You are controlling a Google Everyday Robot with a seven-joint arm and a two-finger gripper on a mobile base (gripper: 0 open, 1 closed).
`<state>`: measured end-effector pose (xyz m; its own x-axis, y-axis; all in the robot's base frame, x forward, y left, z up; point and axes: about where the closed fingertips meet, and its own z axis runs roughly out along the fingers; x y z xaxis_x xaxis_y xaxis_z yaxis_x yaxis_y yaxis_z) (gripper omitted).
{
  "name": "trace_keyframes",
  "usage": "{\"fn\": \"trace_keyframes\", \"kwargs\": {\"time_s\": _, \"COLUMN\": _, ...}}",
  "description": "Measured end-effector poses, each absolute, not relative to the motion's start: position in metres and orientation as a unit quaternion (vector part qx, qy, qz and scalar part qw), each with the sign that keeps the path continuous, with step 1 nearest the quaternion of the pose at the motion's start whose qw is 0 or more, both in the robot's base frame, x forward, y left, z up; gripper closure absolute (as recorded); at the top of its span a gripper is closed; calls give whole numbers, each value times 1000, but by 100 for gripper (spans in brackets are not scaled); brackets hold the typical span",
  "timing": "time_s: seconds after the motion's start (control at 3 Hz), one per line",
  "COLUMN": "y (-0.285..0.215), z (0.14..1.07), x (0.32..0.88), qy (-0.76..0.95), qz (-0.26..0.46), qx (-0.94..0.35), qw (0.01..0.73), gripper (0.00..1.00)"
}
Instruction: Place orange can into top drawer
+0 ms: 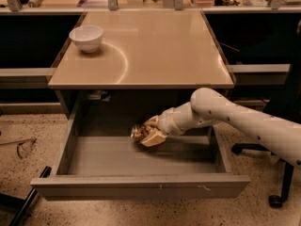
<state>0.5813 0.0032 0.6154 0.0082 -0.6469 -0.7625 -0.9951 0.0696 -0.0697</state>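
The top drawer [141, 185] is pulled wide open below the beige tabletop [155, 46]. My white arm reaches in from the right. My gripper [149, 133] is inside the drawer, near its back middle, opening around the orange can [139, 133]. The can lies on its side with its silver end facing left, just above the drawer floor. Whether it touches the floor I cannot tell. Most of the can is hidden by the fingers.
A white bowl [86, 37] stands at the tabletop's far left corner. Dark office chair bases stand on the speckled floor at the right [277, 199] and lower left. Shelves with clutter run along the back.
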Motion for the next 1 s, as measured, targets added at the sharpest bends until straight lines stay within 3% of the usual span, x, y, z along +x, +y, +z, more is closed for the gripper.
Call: {"fn": "trace_keyframes", "kwargs": {"time_s": 1.0, "y": 3, "z": 615, "x": 581, "qy": 653, "qz": 264, "qx": -629, "qw": 330, "gripper": 12}}
